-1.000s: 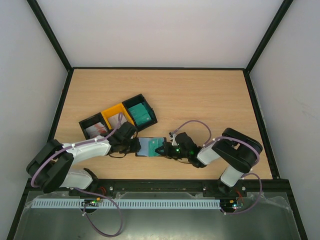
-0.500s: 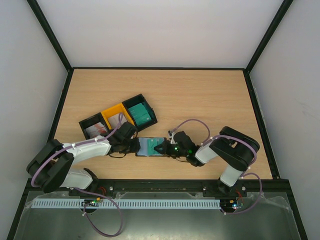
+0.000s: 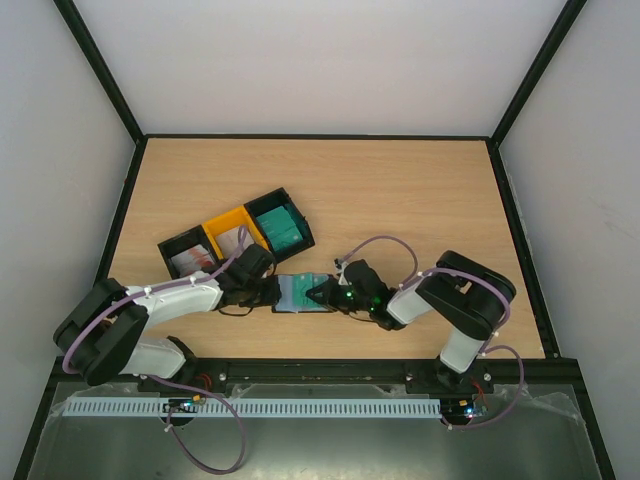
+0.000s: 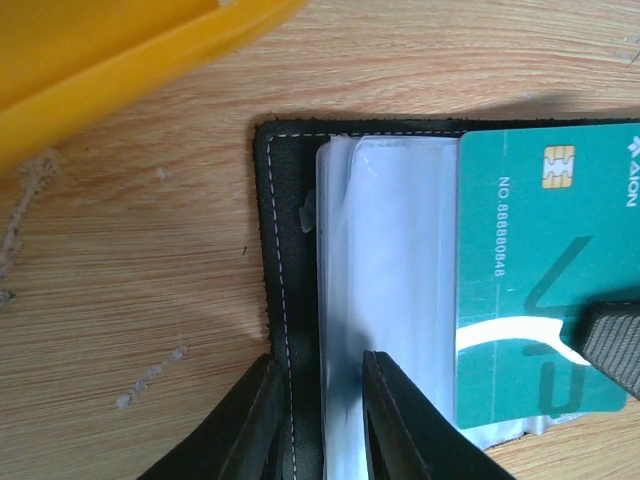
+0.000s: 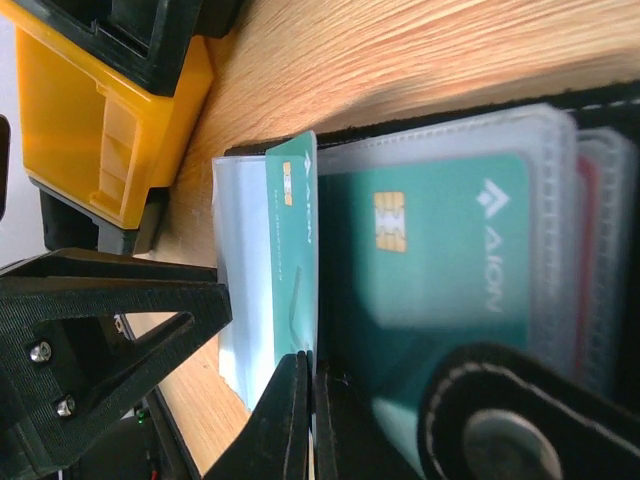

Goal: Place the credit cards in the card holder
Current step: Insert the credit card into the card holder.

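The black card holder (image 3: 291,294) lies open on the table between both arms, its clear plastic sleeves (image 4: 390,270) spread out. My left gripper (image 4: 318,400) is shut on the holder's stitched black edge (image 4: 275,250) and the first sleeves. A teal credit card (image 4: 540,250) lies partly over the sleeves. My right gripper (image 5: 312,400) is shut on this card (image 5: 295,250), seen edge-on. Another teal card (image 5: 430,260) sits inside a sleeve, and a red one (image 5: 585,260) shows behind it. The clasp strap (image 5: 520,420) is in the foreground.
A row of open trays stands just behind the holder: a black one (image 3: 188,253) with a red-and-white card, a yellow one (image 3: 235,235), and a black one (image 3: 280,225) with teal cards. The yellow tray (image 4: 120,60) is close to the left gripper.
My right gripper has shifted a little to the left with the teal card, further over the holder. The left gripper has closed slightly on the holder's edge.
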